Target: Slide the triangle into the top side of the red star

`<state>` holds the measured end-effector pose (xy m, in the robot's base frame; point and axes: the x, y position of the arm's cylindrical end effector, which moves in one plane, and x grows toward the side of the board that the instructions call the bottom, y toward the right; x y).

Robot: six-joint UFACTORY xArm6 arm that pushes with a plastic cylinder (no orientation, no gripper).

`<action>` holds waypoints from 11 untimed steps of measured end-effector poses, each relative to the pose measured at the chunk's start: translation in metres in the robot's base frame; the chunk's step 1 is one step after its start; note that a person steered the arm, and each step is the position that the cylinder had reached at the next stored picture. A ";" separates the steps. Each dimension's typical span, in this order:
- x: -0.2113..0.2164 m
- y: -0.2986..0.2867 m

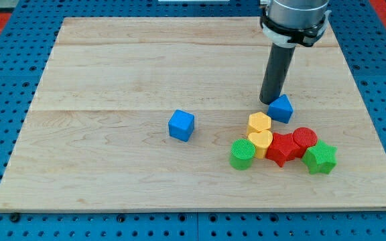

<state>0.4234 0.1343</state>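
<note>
The blue triangle [281, 108] lies right of the board's middle, just above the cluster of blocks. The red star [282, 148] sits lower in that cluster, below the triangle, with the yellow hexagon [259, 123] and yellow heart [261, 141] to its left. My tip [271, 102] stands on the board touching the triangle's upper left edge. The rod rises from there toward the view's top.
A red cylinder [305, 139] and a green star [320, 158] lie right of the red star. A green cylinder [242, 154] lies at the cluster's left. A blue cube [181, 125] stands alone near the board's middle. The wooden board [112, 67] rests on a blue pegboard.
</note>
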 end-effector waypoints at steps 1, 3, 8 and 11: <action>0.005 0.016; 0.046 0.016; 0.057 0.051; 0.059 0.085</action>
